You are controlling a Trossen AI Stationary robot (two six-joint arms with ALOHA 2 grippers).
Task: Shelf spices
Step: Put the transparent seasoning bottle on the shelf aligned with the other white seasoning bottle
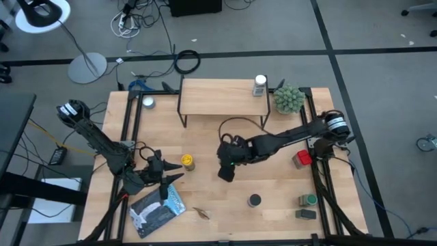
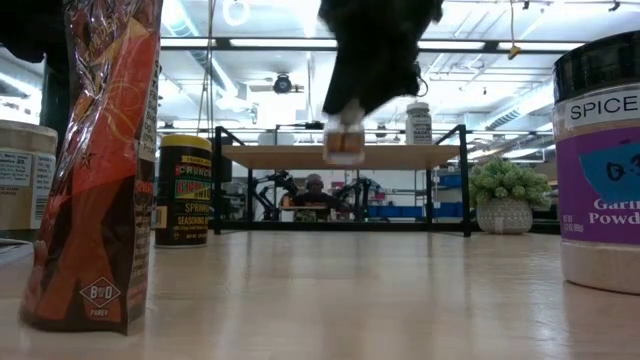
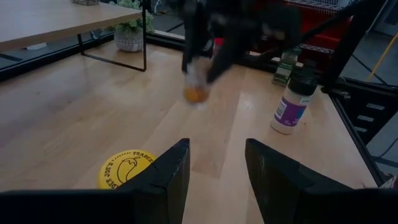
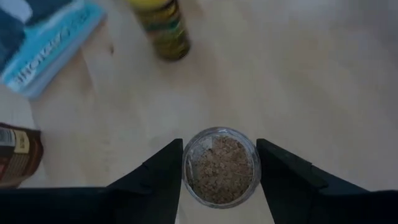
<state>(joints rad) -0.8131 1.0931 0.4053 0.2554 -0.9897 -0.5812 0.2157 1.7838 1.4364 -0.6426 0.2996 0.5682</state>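
A potted plant (image 1: 289,99) is standing at the surface's (image 1: 273,205) far right; a blue-white packet (image 1: 158,207) is lying near-left.

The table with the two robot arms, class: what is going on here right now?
The right tool holds a small clear spice jar lifted above the table's middle. The left tool waits open near the yellow jar. One white-capped bottle already stands on the shelf; other jars remain on the table.

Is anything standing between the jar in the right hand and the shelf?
Nothing visible does. The right hand holds a small clear jar above the table's middle, and the wood between it and the shelf lies bare. A white-capped bottle occupies only the shelf's right end.
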